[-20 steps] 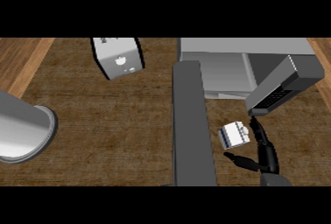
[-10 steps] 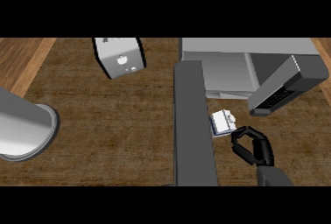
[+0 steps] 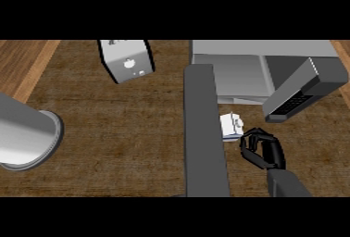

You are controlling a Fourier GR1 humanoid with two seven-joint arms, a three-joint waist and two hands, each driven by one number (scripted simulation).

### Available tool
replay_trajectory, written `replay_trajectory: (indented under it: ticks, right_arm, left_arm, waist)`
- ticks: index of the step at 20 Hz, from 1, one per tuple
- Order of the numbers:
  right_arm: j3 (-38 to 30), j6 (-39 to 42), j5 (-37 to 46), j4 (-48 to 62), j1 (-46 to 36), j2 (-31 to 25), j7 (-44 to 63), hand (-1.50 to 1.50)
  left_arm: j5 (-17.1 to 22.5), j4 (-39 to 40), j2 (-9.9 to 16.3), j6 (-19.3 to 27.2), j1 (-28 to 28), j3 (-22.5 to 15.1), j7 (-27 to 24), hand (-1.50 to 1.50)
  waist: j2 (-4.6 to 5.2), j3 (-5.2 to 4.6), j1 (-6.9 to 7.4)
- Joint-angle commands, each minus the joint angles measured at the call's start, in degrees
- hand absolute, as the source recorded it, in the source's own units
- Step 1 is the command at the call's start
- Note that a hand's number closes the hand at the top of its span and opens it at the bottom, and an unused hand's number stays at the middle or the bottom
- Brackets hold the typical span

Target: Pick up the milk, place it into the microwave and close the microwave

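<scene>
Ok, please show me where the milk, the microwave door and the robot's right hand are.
milk [image 3: 232, 126]: head view, on the white carton's top.
microwave door [image 3: 303, 90]: head view, on the open door's grey face.
right hand [image 3: 263, 149]: head view, on the black curled fingers beside the carton.

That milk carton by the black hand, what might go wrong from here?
1. The right hand is curled just beside the milk carton, not clearly round it, so it might nudge the carton over instead of gripping it.
2. The carton stands close against the long grey bar, leaving little room for fingers on that side.
3. The microwave door hangs open just left of the carton, so a lift could bump it on the way into the microwave.
</scene>
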Motion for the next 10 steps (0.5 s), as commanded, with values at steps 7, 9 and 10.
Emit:
replay_trajectory:
  ticks: [7,9,10]
  right_arm:
    - [1.68,-3.45,2.03,-0.25,-4.2,2.07,-2.55,1.5]
    - [1.5,-2.51,2.16,-0.01,-4.36,0.47,-2.98,1.5]
    - [1.12,-3.1,1.99,-0.35,-6.22,0.01,-2.09,1.5]
  left_arm:
    - [1.71,-2.37,-1.69,-1.44,1.24,1.98,1.19,-1.5]
    - [-0.64,-1.08,-4.03,-5.25,2.13,1.32,0.05,-1.5]
    - [0.11,-2.21,-3.54,-1.63,0.21,-0.01,1.65,-1.5]
  waist:
    - [-0.13,-0.01,-0.02]
    - [-0.1,-0.02,0.05]
    - [0.01,0.01,-0.07]
